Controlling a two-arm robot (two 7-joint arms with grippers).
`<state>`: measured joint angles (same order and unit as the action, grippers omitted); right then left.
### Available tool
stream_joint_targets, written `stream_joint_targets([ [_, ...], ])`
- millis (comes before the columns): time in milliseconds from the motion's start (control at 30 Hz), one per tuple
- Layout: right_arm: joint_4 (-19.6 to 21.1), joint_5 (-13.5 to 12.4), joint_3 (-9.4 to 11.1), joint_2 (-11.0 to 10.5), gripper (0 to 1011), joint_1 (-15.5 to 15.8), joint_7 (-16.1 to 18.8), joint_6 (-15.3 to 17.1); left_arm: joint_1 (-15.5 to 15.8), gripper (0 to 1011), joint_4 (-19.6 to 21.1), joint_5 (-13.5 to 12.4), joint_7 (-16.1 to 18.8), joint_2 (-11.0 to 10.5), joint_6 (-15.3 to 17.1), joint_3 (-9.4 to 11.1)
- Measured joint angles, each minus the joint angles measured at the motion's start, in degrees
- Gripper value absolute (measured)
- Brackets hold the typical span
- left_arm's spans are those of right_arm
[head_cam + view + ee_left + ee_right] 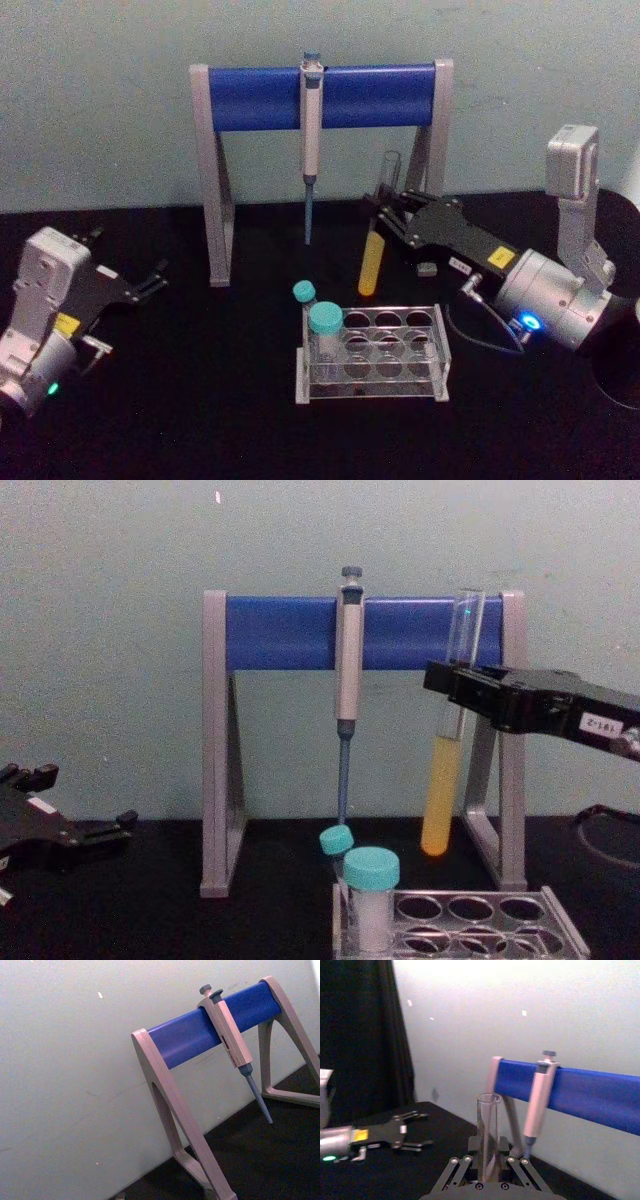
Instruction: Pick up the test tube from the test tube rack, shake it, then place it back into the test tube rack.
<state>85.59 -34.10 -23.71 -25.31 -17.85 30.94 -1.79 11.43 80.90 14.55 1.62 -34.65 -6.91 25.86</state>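
Chest view: right gripper (455, 695) jaws clamped on the test tube (438, 800) above its yellow liquid | tube in the air, near upright, behind and above the test tube rack (380, 385), clear of it | left gripper (140, 283) low over the bench (200, 420) at left, jaws wide.

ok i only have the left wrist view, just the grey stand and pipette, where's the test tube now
Observer: The thin clear glass test tube with yellow liquid is out of the rack, gripped on its clear upper part by the right gripper.
Operator: is it over the rack
Observer: Its bottom hangs clear of the low clear plastic test tube rack, apparently just behind it.
Operator: and the left gripper
Observer: The left gripper is open, low on the robot's left, far from the rack.
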Motion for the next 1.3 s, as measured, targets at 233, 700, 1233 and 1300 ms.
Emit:
stream_joint_targets([
  [233, -2.0, 1.7, 0.7, 1.0, 225, -1.1, -3.2, 0.0, 0.0, 1010, 0.0, 0.0, 0.0, 0.0, 0.0, 0.0],
  [700, -1.3, 3.0, 2.1, 1.1, 224, -0.3, -4.9, 1.1, 0.0, 1009, 0.0, 0.0, 0.0, 0.0, 0.0, 0.0],
  [1233, -1.3, 3.3, 2.5, 1.3, 224, -0.2, -4.3, 1.5, 0.0, 1010, 0.0, 0.0, 0.0, 0.0, 0.0, 0.0],
  [1300, -1.3, 3.3, 2.5, 1.3, 224, -0.2, -4.3, 1.5, 0.0, 1009, 0.0, 0.0, 0.0, 0.0, 0.0, 0.0],
])
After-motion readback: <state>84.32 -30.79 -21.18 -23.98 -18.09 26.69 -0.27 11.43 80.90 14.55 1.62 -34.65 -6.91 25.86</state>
